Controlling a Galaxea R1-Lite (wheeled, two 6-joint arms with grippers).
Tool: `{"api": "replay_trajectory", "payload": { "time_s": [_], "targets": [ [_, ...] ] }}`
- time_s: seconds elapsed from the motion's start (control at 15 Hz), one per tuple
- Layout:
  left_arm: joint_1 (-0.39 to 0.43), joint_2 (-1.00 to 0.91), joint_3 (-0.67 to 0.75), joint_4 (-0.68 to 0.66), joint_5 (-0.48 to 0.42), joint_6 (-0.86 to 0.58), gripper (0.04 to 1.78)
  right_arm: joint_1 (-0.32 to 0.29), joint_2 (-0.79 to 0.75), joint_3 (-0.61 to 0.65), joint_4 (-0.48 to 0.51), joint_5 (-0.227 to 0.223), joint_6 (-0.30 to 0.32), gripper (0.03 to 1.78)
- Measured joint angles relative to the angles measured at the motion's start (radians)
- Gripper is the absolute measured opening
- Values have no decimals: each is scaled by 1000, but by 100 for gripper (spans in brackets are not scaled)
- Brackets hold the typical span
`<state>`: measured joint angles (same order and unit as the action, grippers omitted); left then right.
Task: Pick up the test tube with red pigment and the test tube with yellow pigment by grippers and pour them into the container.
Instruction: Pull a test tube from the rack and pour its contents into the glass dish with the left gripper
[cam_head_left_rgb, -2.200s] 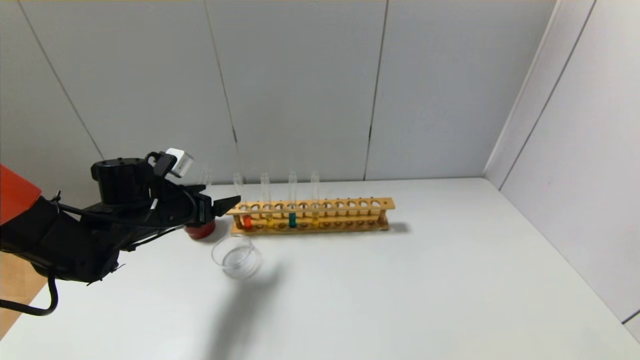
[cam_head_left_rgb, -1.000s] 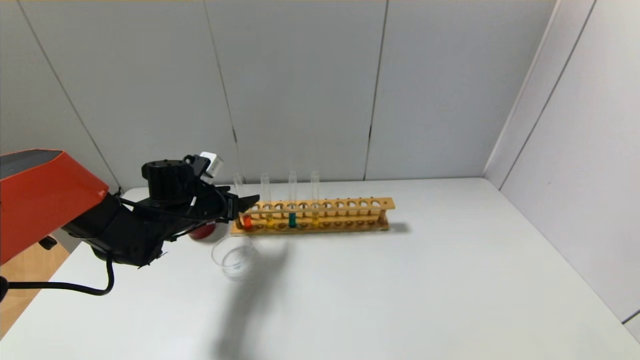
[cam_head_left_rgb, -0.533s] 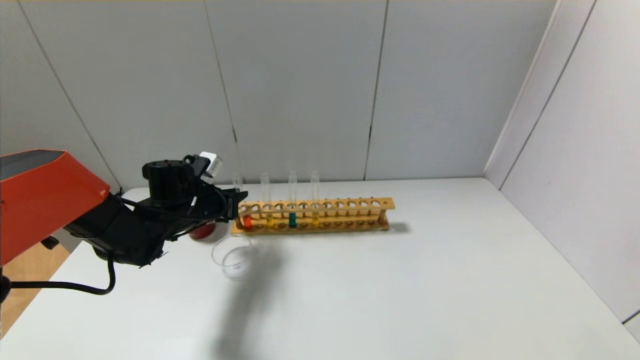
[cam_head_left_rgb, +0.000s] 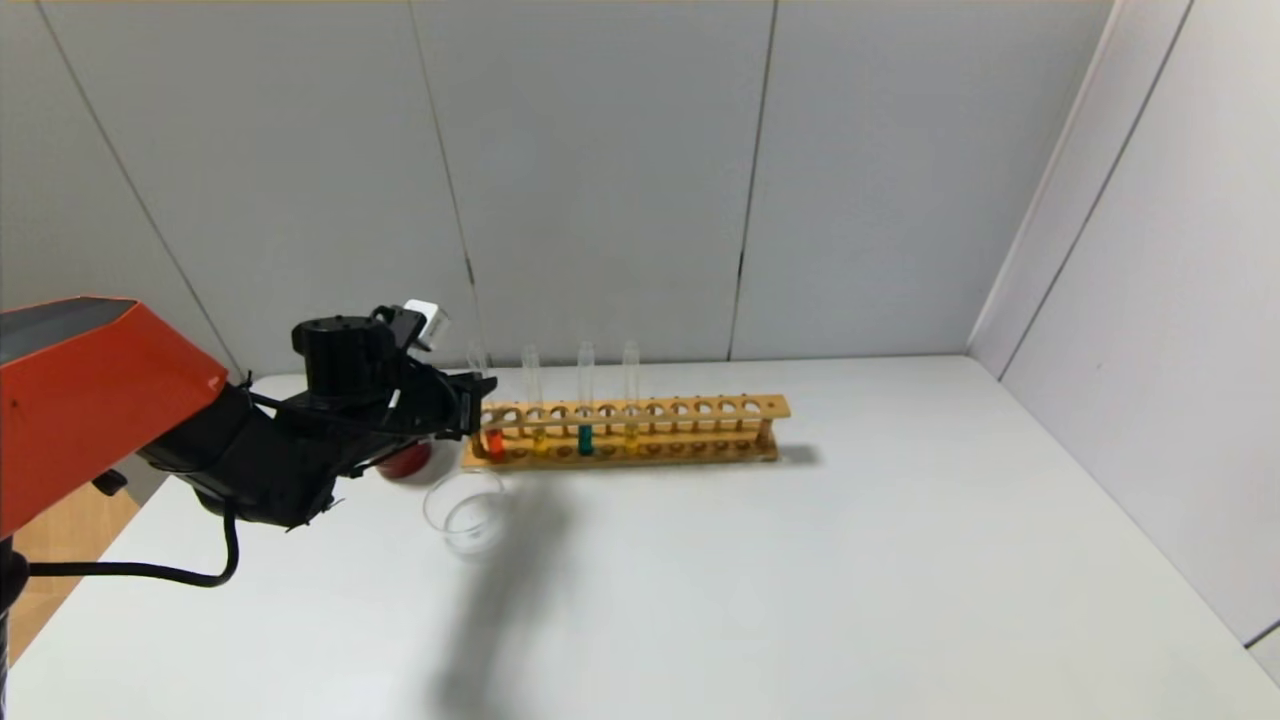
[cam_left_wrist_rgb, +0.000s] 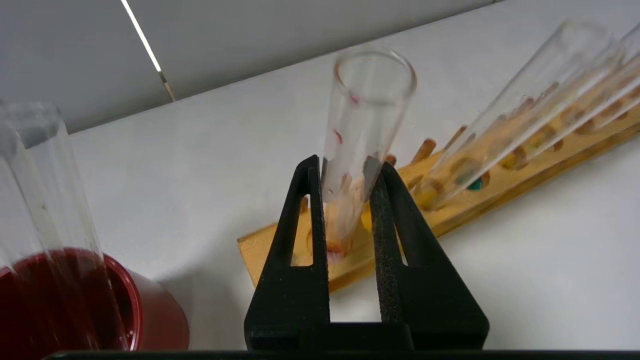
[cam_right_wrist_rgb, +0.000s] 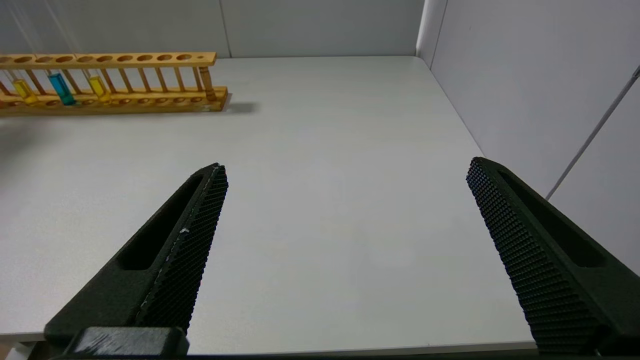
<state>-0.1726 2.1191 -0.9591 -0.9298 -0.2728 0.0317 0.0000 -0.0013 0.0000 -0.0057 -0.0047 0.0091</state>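
Glass is pinched hard now, the left gripper (cam_left_wrist_rgb: 347, 175) clamping the test tube with red pigment (cam_left_wrist_rgb: 357, 145) in the wooden rack (cam_head_left_rgb: 625, 432); a crooked lift could jam or crack it.

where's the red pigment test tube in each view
Head view: test tube with red pigment stands in the wooden rack's left end, at the left end effector.
Left wrist view: centre, clamped between that end effector's fingers.
Right wrist view: not visible.
Shared landmark: the wooden rack.
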Motion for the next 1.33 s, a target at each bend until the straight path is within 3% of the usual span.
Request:
{"api": "replay_trajectory", "payload": {
  "time_s": [0.47,0.73,1.0,1.33],
  "targets": [
    [-5,-203,-216,318,29,7,31,0,0,0,0,0,0,175],
    [-2,-341,-251,441,35,19,31,0,0,0,0,0,0,175],
    [59,-507,-132,547,57,167,31,0,0,0,0,0,0,175],
    [156,-627,124,530,69,369,31,0,0,0,0,0,0,175]
  ]
}}
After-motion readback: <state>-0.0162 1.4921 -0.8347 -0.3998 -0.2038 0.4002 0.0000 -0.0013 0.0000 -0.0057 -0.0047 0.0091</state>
